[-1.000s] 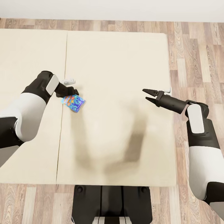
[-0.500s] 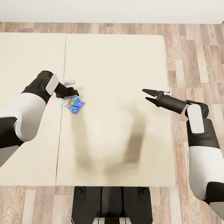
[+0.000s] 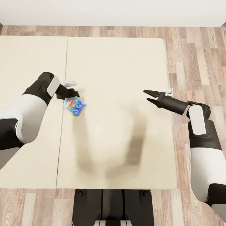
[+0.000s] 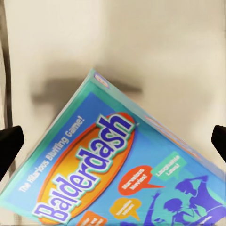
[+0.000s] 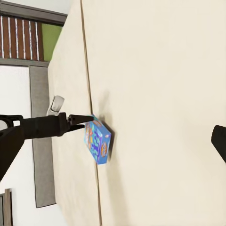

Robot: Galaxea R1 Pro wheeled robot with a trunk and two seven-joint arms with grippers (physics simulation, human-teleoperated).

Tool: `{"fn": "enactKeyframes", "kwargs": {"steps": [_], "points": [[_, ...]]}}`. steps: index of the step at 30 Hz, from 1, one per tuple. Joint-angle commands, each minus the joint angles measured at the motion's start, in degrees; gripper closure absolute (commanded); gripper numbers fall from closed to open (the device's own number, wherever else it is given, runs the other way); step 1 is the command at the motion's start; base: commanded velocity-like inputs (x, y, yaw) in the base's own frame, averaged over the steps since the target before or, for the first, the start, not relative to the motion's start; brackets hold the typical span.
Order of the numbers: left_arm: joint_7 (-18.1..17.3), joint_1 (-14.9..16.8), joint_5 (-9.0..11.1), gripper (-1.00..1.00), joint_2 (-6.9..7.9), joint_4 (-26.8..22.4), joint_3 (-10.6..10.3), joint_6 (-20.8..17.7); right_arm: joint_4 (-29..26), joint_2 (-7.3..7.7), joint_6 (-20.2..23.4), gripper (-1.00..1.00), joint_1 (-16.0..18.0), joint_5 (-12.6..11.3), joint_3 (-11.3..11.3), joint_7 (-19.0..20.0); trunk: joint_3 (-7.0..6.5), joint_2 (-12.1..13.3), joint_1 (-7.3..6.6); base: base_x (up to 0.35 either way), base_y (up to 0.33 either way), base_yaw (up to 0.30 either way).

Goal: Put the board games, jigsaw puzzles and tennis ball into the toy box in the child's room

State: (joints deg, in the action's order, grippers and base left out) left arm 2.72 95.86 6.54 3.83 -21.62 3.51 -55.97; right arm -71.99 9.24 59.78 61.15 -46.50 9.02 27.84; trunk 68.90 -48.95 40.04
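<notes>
The left gripper was open above the small blue game, which lay on the bed near the mattress seam. The right gripper hung over the bed, parted and empty, well apart from the game. By my judgement, the game was not yet boxed and most of the task remained.

A wood-plank floor in mixed brown and grey tones is running along the far side and down the right of the scene, and showing again at the near edge. A plain white wall is closing off the far side. Soft, even light is casting blurred grey shadows near the middle.
</notes>
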Motion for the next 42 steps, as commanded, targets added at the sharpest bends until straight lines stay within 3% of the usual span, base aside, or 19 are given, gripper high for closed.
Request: {"fn": "enactKeyframes", "kwargs": {"steps": [1,21,29,42], "points": [[0.31,-0.05,0.41,-1.0,-0.01,0.02,0.19,-0.19,0.01,-0.01,0.22,-1.0,0.03,0.54,0.04,0.55,-0.06,-0.04,0.02,0.0,0.0,0.0],[0.53,-1.0,-1.71,-1.0,-0.06,0.34,0.18,0.13,0.0,-0.1,0.22,-1.0,0.02,0.68,-0.14,0.54,-0.76,-0.04,0.02,0.0,0.0,0.0],[0.53,-1.68,-1.64,-1.0,-0.08,0.35,0.18,4.53,0.0,-0.09,0.22,-1.0,0.02,0.81,-0.14,0.55,-0.76,-0.04,0.02,0.0,0.0,0.0],[0.47,-2.24,-1.63,-1.0,-0.21,0.35,0.26,5.65,0.0,-0.1,0.22,-1.0,0.02,0.89,-0.14,0.55,-0.76,-0.04,0.02,0.0,0.0,0.0]]}}
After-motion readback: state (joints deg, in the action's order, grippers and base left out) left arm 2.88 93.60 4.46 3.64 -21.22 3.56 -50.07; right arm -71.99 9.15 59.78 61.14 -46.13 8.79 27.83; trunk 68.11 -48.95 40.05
